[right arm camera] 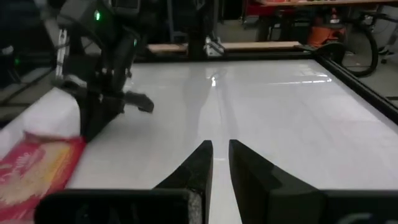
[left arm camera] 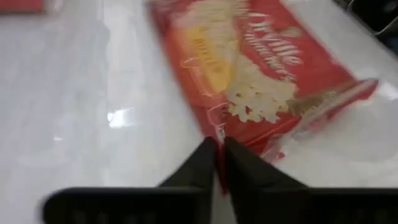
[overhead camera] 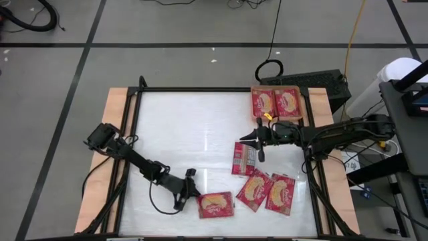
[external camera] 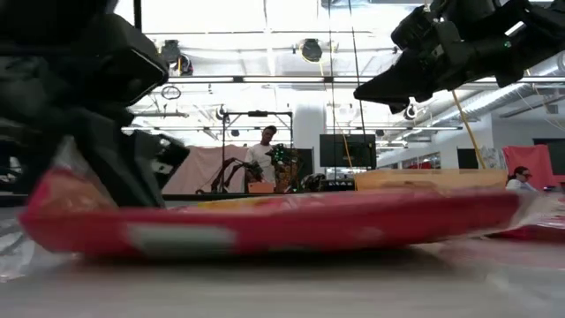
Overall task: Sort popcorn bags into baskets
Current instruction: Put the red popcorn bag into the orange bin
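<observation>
beside the orange tray holding two packets, right gripper hovered with fingers nearly together, empty, close to the tray, left gripper pinched a popcorn bag edge, seen only from its wrist

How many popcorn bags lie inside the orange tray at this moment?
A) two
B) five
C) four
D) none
A: the high view shows two popcorn bags lying side by side in the orange tray at the table's far right corner, while the other bags still lie on the white table surface.
</observation>
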